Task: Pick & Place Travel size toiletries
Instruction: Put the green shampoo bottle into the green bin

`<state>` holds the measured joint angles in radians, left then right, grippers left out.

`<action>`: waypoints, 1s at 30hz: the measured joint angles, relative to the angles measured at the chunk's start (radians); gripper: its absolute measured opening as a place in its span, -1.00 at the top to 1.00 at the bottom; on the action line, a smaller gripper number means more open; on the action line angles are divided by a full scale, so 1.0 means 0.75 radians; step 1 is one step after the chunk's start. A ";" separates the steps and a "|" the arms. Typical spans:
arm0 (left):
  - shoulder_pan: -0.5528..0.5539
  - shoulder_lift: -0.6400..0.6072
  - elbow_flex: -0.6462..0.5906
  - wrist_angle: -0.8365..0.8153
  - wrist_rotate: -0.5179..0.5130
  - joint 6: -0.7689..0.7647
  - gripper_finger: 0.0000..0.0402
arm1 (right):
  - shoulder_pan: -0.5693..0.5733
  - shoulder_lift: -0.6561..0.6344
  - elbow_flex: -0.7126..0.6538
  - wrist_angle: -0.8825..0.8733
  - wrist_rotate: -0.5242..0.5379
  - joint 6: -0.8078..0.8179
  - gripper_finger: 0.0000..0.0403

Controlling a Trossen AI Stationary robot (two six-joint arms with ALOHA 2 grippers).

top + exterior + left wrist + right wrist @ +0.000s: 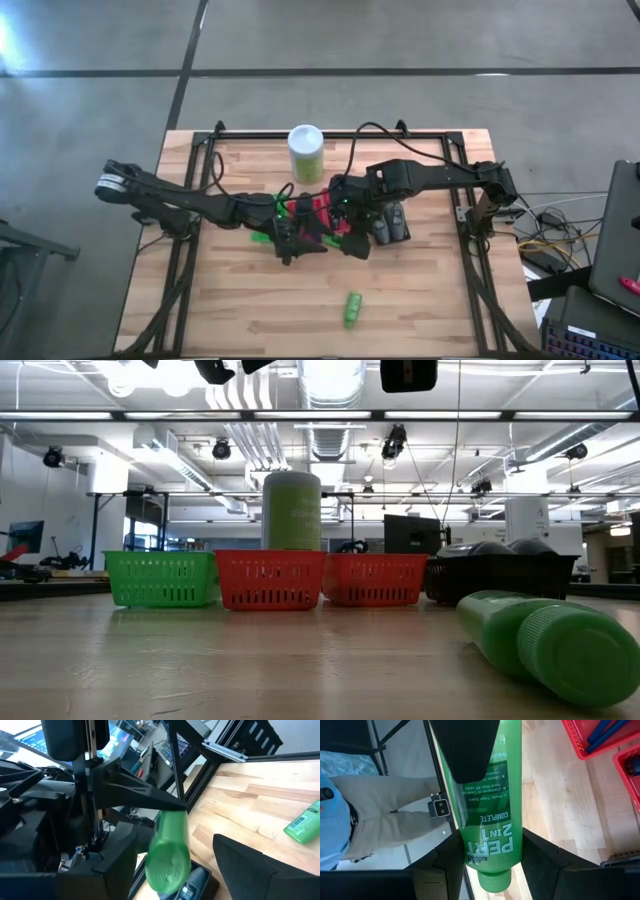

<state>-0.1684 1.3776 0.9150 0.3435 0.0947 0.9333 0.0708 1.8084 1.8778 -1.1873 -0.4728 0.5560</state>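
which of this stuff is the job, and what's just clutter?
Job:
- green Pert tube, clamped in right gripper; left gripper close by it
- loose green tube on the table
- dark grey bottles in the dark basket

Just lying about:
- pale-green canister
- green basket
- red baskets, likely bins
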 joint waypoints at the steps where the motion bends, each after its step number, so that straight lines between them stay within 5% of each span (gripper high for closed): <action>1: 0.000 0.002 0.003 0.001 0.000 0.000 -0.28 | 0.000 0.000 0.000 0.000 0.000 0.000 0.23; 15: 0.001 0.060 0.057 0.004 0.005 0.000 0.28 | 0.002 0.000 -0.001 -0.003 -0.003 -0.007 0.22; 22: 0.001 0.063 0.064 -0.016 0.000 -0.002 0.50 | 0.002 0.000 -0.001 -0.007 0.015 0.009 0.00; 30: -0.012 0.027 0.063 -0.211 -0.253 -0.088 0.47 | 0.002 -0.052 -0.001 -0.117 0.269 0.018 -0.27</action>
<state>-0.1776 1.3975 0.9623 0.1855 -0.0949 0.8676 0.0723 1.7694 1.8771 -1.2749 -0.2712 0.5698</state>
